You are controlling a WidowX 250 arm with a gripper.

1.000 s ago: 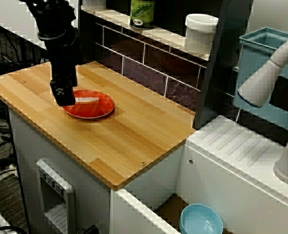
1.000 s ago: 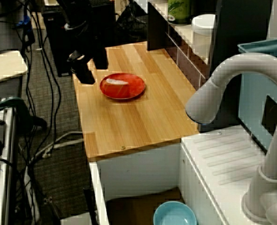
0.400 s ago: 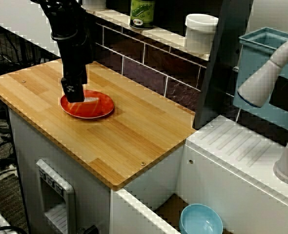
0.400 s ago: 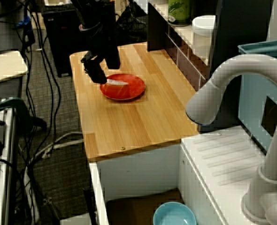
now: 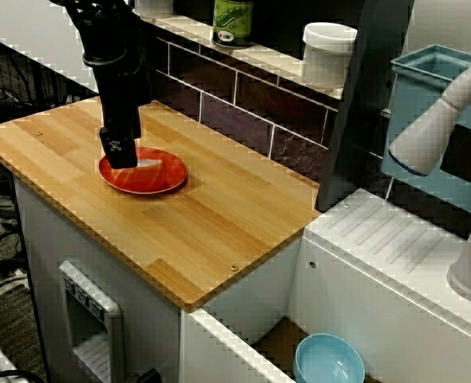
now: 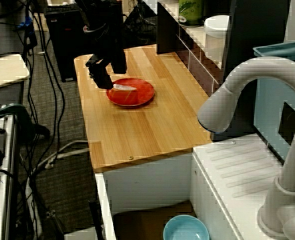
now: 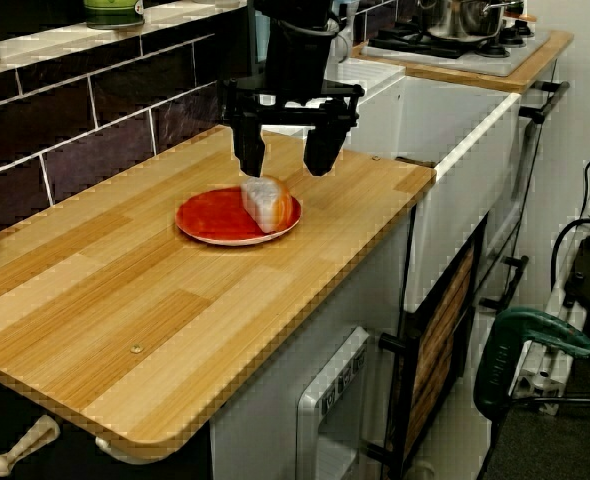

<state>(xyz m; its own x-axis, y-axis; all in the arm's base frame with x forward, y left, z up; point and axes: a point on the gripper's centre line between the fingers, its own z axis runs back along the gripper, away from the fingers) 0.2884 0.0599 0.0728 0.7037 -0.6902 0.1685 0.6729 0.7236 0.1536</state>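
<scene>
In the view from above the counter, the black gripper (image 5: 121, 156) hangs over the left part of a red plate (image 5: 164, 180), which lies on the far left area of the wooden counter (image 5: 219, 223). A small pale food piece (image 5: 150, 164) lies on the plate, just right of the gripper tip. From this angle I cannot tell how wide the jaws stand. In the view over the faucet (image 6: 247, 85), the gripper is low at the left rim of the plate and the piece shows beside it; a blue bowl (image 6: 186, 230) sits down below, well apart. The view along the counter is the clearest one. There the two fingers (image 7: 248, 158) stand widely apart, one at each side above the piece, and they hold nothing and do not seem to touch it. The piece is a wedge, white with an orange side, and it rests in the right half of the plate. I judge it light and rather soft, perhaps a little slippery, so a gentle hold across its two flat sides seems best.
</scene>
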